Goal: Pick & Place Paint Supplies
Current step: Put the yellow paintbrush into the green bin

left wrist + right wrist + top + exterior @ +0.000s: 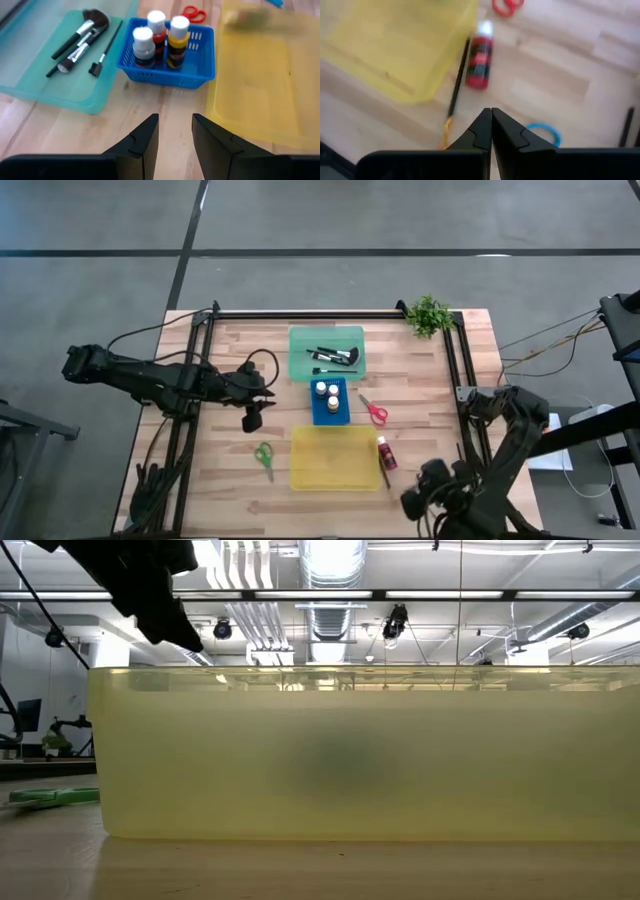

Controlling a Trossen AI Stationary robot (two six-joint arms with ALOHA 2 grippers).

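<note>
My left gripper (262,392) (175,131) hangs open above the bare wood left of the blue basket (329,401) (167,65), touching nothing. Three white-capped paint bottles (157,40) stand in that basket. Black-handled brushes (333,356) (77,42) lie in the green tray (327,352). My right gripper (418,502) (491,127) is shut near the table's near right corner, above the wood. A red bottle (386,452) (480,54) and a thin brush (384,471) (456,90) lie flat beside the yellow tray (335,457). Red scissors (374,410) and green scissors (264,459) (50,797) lie on the table.
The yellow tray's wall (360,755) fills the low view. A blue loop (543,134) lies on the wood by my right gripper. A leafy plant (430,315) stands at the far right corner. Black frame rails (452,370) run along the table's sides.
</note>
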